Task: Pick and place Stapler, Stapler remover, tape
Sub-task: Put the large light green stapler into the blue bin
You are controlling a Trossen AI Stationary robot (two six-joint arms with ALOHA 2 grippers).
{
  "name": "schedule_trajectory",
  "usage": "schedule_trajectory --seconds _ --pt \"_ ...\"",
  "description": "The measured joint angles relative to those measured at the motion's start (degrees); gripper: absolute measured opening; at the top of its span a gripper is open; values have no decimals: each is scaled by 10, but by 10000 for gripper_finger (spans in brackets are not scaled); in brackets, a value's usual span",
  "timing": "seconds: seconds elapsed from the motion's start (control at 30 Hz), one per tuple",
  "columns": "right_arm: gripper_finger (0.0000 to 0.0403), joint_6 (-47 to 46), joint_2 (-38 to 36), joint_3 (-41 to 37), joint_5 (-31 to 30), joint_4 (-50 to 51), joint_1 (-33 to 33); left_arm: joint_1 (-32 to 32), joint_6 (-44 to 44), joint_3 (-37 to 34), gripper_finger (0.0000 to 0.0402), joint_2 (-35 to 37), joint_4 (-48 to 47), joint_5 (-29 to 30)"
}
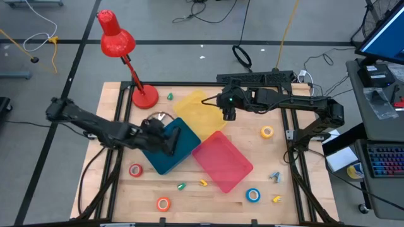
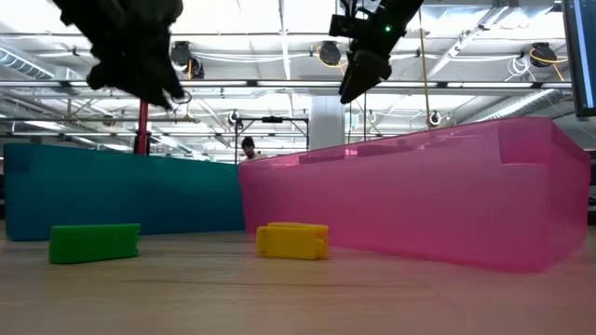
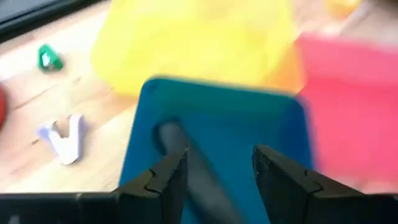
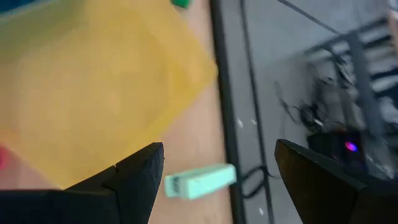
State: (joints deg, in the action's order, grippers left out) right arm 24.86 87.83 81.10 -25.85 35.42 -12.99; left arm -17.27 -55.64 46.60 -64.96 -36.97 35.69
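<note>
My left gripper (image 1: 172, 140) (image 3: 219, 168) hangs open over the teal tray (image 1: 165, 157). A dark grey shape (image 3: 169, 135) lies on the tray floor beyond the fingers; what it is does not show. My right gripper (image 1: 228, 114) (image 4: 217, 177) is wide open above the yellow tray's (image 1: 201, 108) far corner. A mint-green block (image 4: 199, 180) shows between its fingers. Tape rolls lie flat on the table: red (image 1: 136, 169), orange (image 1: 163, 203), blue (image 1: 253, 195), yellow (image 1: 267, 132). A green stapler (image 2: 93, 242) and a yellow one (image 2: 293, 239) lie before the trays. My right gripper has the mint-green block (image 4: 177, 184) lying on the table well below it. Neither finger touches it.
The pink tray (image 1: 222, 161) sits right of the teal one. A red desk lamp (image 1: 144, 96) stands at the far left. A pale staple remover (image 3: 65, 140) lies on the wood beside the teal tray, a blue one (image 1: 274, 176) near the right edge. Small green (image 1: 170, 96) and yellow (image 1: 276, 199) pieces lie scattered.
</note>
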Motion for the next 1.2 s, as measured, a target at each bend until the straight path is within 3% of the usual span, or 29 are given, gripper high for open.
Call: schedule_trajectory --seconds 0.13,0.2,0.33,0.47,0.73,1.0,1.2 --pt "297 -81 0 0 -78 -27 -13 3 3 1 177 73 12 16" --pt "297 -150 0 0 -83 -47 -27 3 3 1 177 105 11 32" --pt "297 -307 0 0 -8 -71 -72 3 4 1 177 151 11 58" --pt "297 -392 7 0 33 -67 -117 3 4 1 177 174 12 64" --pt "297 -493 29 1 87 -47 -190 3 6 1 177 177 12 64" --pt "297 -514 80 0 142 -44 -216 3 31 1 177 177 12 64" --pt "297 -514 116 0 141 -46 -220 3 32 1 177 177 12 64"
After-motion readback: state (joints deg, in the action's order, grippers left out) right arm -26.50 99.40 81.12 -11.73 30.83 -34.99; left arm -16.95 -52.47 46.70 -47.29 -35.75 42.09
